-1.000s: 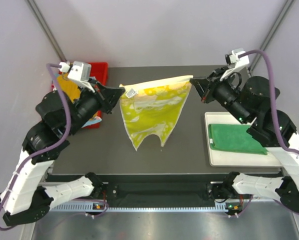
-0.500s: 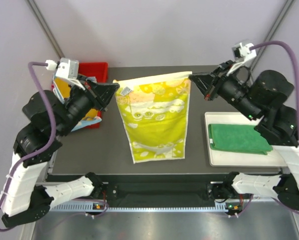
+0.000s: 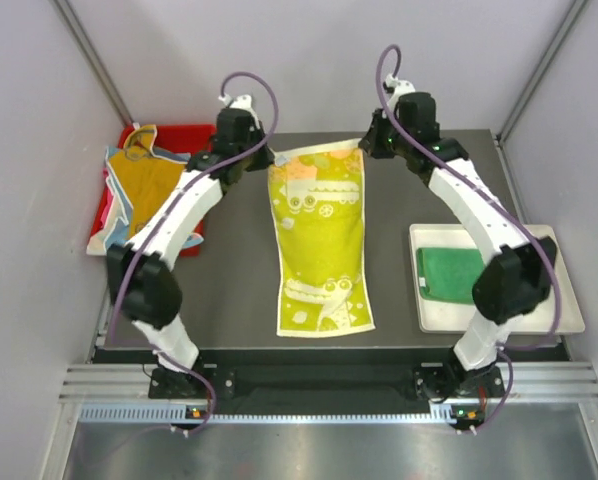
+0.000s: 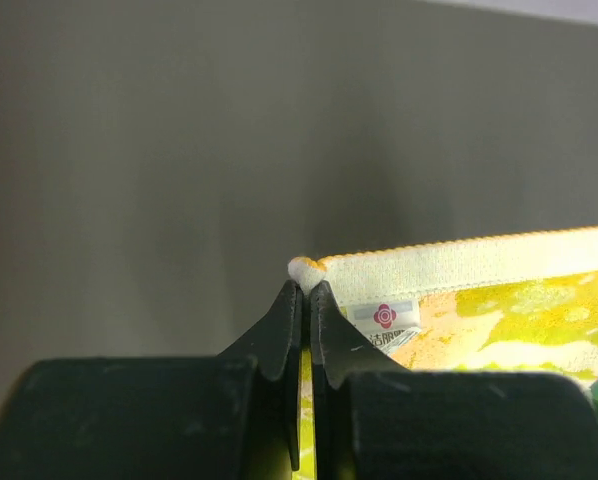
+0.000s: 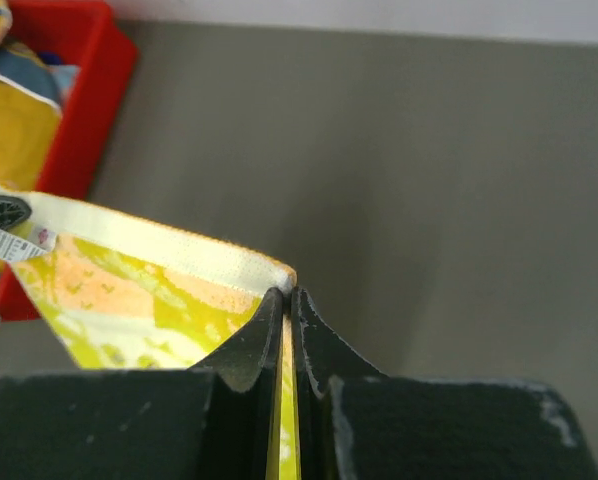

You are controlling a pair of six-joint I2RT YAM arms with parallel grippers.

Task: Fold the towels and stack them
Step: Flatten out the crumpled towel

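Observation:
The yellow pastel-patterned towel [image 3: 321,240] is held stretched lengthwise over the dark table, near edge close to the front. My left gripper [image 3: 267,160] is shut on its far left corner [image 4: 309,270], with the label beside the fingers. My right gripper [image 3: 367,145] is shut on its far right corner [image 5: 282,280]. Both far corners are held at the back of the table. A folded green towel [image 3: 451,274] lies on the white tray [image 3: 559,320]. The orange-yellow towel [image 3: 149,180] and a light blue one hang out of the red bin [image 3: 184,133].
The red bin stands at the back left, also in the right wrist view [image 5: 74,110]. The white tray sits at the right edge. Both arms stretch far over the table toward the back. Grey walls close in behind.
Both arms have swung out to the back of the table, carrying the towel's top edge away. The towel went from hanging down to being stretched out over the table.

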